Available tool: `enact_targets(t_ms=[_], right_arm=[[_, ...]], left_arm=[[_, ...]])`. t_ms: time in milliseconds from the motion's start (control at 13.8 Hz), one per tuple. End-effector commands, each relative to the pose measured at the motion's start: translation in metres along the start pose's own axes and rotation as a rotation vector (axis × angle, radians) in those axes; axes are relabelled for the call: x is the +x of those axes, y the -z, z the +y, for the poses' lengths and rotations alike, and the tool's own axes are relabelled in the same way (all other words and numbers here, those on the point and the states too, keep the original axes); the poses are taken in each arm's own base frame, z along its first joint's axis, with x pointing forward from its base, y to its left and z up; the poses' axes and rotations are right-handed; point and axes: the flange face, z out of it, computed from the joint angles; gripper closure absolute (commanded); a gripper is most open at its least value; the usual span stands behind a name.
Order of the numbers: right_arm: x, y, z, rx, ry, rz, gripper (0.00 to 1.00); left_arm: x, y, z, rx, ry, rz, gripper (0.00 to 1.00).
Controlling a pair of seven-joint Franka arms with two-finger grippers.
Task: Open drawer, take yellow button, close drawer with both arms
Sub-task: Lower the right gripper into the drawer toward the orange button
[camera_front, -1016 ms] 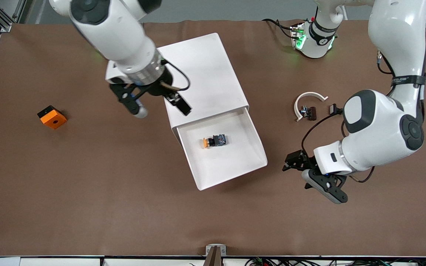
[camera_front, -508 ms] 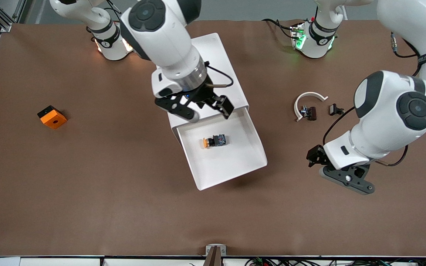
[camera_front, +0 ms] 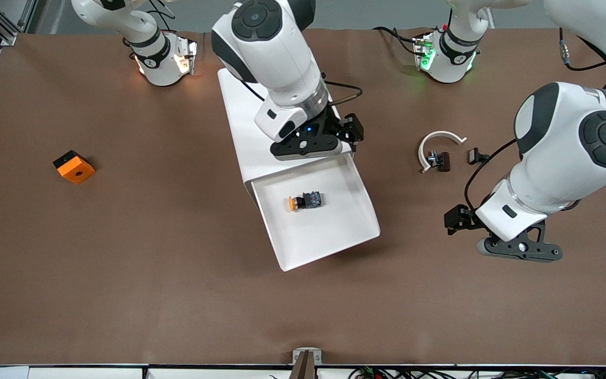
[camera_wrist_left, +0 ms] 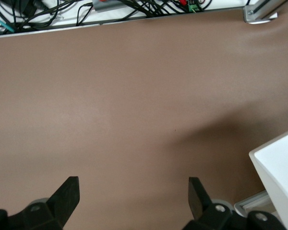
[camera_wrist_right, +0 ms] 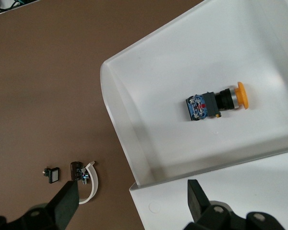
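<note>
One button (camera_front: 304,201) in one open drawer (camera_front: 329,237); two spread pincers.

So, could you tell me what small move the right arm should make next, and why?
Probably lower the right pincer forward and down over the button. The drawer already stands pulled out, the button lies on its side inside, untouched, and the pincer hangs open above the cabinet edge. The left pincer waits open over bare table.
</note>
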Motion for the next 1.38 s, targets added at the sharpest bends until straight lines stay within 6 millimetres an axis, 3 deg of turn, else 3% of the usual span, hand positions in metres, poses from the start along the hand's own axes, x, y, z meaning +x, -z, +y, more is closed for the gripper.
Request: enact_targets(t_ms=[0,145,435,581,798,944,1016,1161,1306], right_arm=[[0.025,0.007,0.015,0.007,-0.242,0.004,0.0],[0.045,0.01,0.039,-0.019,-0.558,-0.018,0.0],[0.04,0.002,0.044,-0.089,-0.922,0.019,0.0],[0.036,-0.004,0.056,-0.22,-0.906,0.082,0.0],[0.036,-0.005,0.061,-0.243,-0.894,0.055,0.0],[0.014,-0.015,0.046,-0.28,-0.857,0.069,0.0],[0.016,-0.015,0.047,-0.281,-0.846,0.091,0.0],[0.032,0.001,0.06,-0.253,-0.894,0.043,0.0],[0.027,0.018,0.067,-0.278,-0.922,-0.034,0.0]], left_arm=[[-0.002,0.005,0.011,0.008,0.136,0.029,0.0],[-0.002,0.005,0.014,0.006,0.219,0.038,0.0],[-0.001,0.004,0.019,-0.005,0.227,0.043,0.0],[0.0,0.001,0.018,-0.002,0.228,0.042,0.0],[0.002,-0.004,0.017,-0.005,0.232,0.042,0.0],[0.004,-0.007,0.015,-0.007,0.234,0.049,0.0],[0.004,-0.006,0.014,-0.007,0.236,0.05,0.0],[0.004,-0.008,0.014,-0.005,0.234,0.049,0.0],[0.005,-0.011,0.013,-0.005,0.237,0.044,0.0]])
